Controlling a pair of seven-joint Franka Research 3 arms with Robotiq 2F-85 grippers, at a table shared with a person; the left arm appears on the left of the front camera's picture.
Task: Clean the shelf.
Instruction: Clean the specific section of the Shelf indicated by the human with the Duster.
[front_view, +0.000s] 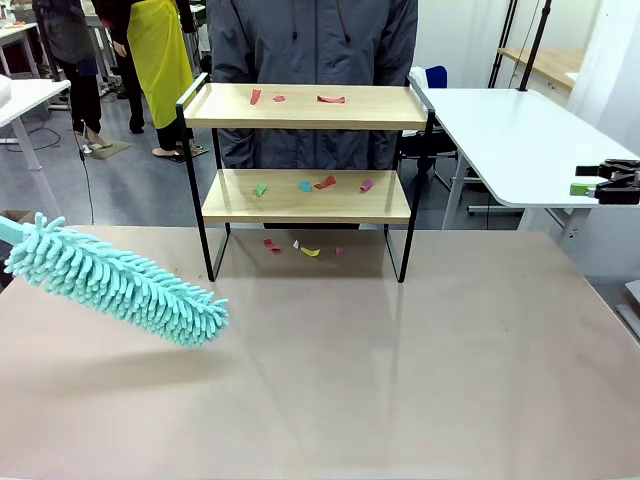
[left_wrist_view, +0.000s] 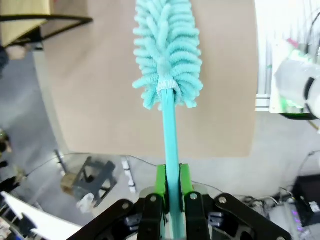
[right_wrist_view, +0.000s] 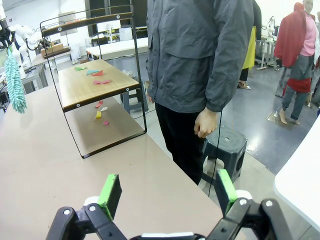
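Teal duster (front_view: 120, 283) slants from clamped left gripper (left_wrist_view: 170, 181).

The shelf (front_view: 305, 150) stands on the table (front_view: 400, 380) near its far edge, at twelve o'clock from the table's middle, with a person (front_view: 310, 40) right behind it. Loose scraps (front_view: 330, 99) lie on its top board (front_view: 380, 105), on its lower board (front_view: 240, 205) and on the tabletop beneath. At nine o'clock a duster (front_view: 120, 280) hangs above the table, its handle between the fingers of the left gripper (left_wrist_view: 172, 172). Out at two o'clock, past the table's edge, the right gripper (front_view: 580, 180) sits near a side table (front_view: 500, 130).
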